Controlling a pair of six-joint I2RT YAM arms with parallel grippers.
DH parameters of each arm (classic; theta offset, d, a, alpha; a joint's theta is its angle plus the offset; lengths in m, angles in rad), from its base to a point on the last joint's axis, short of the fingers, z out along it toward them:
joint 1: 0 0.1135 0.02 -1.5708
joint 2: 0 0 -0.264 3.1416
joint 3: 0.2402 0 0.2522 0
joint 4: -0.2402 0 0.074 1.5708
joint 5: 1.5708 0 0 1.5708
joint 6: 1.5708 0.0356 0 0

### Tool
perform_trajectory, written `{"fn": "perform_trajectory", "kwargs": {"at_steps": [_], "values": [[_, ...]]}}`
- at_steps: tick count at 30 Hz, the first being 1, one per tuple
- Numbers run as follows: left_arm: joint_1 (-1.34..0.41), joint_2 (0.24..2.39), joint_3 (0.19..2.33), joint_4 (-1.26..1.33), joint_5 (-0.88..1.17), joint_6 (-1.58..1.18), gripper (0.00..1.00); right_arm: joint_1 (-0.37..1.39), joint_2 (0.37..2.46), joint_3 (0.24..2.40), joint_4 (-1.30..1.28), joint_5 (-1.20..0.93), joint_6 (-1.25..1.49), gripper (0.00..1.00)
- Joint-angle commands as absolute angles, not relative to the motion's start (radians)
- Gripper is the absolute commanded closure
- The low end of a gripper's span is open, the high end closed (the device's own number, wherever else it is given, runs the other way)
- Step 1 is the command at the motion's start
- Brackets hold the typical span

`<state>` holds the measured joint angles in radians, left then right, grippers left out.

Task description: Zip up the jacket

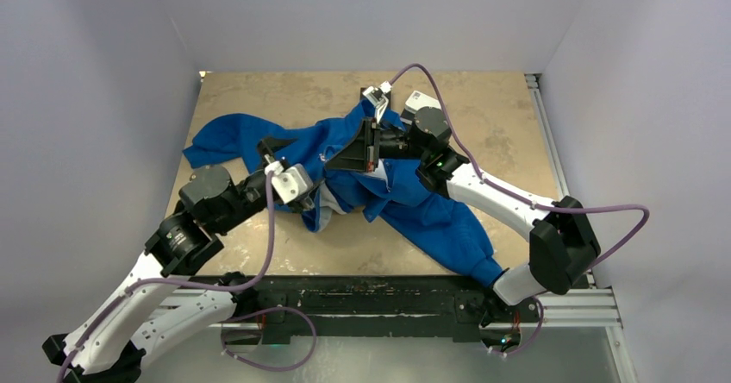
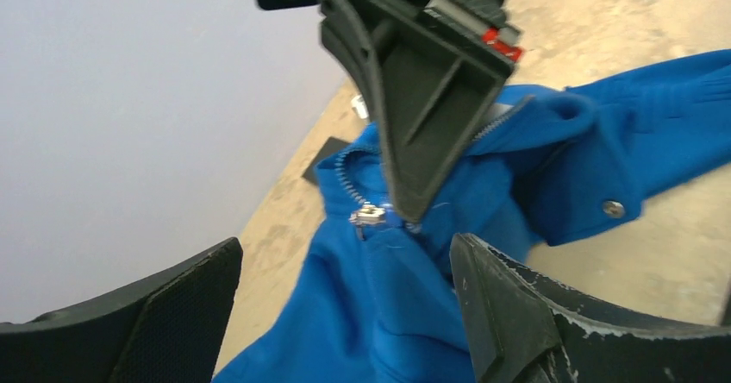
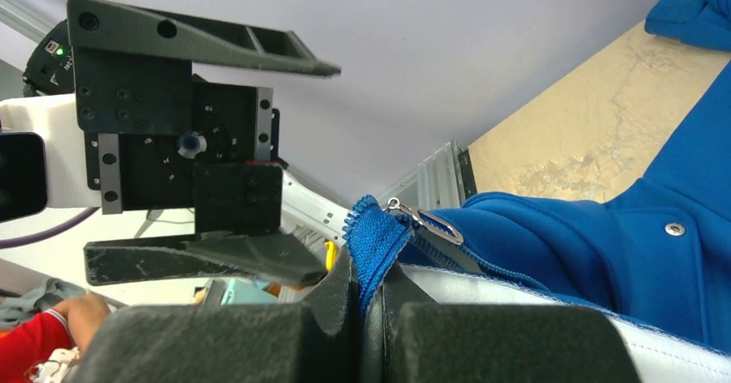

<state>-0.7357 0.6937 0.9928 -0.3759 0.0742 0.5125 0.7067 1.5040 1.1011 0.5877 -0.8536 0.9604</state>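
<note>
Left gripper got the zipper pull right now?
No: in the left wrist view the left gripper has its jaws wide apart, and the zipper pull lies on the jacket, clear of both fingers.

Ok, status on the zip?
Left gripper open, empty. Right gripper shut on the jacket edge beside the zipper pull. Teeth above the pull apart. Nothing else blocking.

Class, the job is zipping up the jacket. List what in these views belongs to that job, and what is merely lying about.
Belongs to the job:
- jacket
- zipper pull
- right gripper, pinching the jacket's edge
- left gripper, open by the zipper

Lying about:
- small white box
- black patch
</note>
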Motion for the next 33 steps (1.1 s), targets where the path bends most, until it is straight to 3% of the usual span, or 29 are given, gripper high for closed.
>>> {"fn": "perform_trajectory", "kwargs": {"at_steps": [1,5,12,23,33], "values": [[-0.737,0.69,1.008,-0.452,0.232,0.376,0.11,0.713,1.468,1.155,0.623,-0.851,0.953,1.0],[-0.737,0.692,0.95,-0.433,0.2,0.394,0.17,0.713,1.457,1.155,0.61,-0.849,0.945,1.0],[-0.738,0.732,0.923,-0.348,0.054,0.432,0.52,0.713,1.453,1.158,0.604,-0.85,0.94,1.0],[-0.738,0.747,0.919,-0.282,0.026,0.412,0.64,0.715,1.472,1.177,0.594,-0.848,0.935,1.0],[-0.738,0.759,0.947,-0.259,0.029,0.417,0.66,0.715,1.476,1.177,0.564,-0.831,0.915,1.0]]}}
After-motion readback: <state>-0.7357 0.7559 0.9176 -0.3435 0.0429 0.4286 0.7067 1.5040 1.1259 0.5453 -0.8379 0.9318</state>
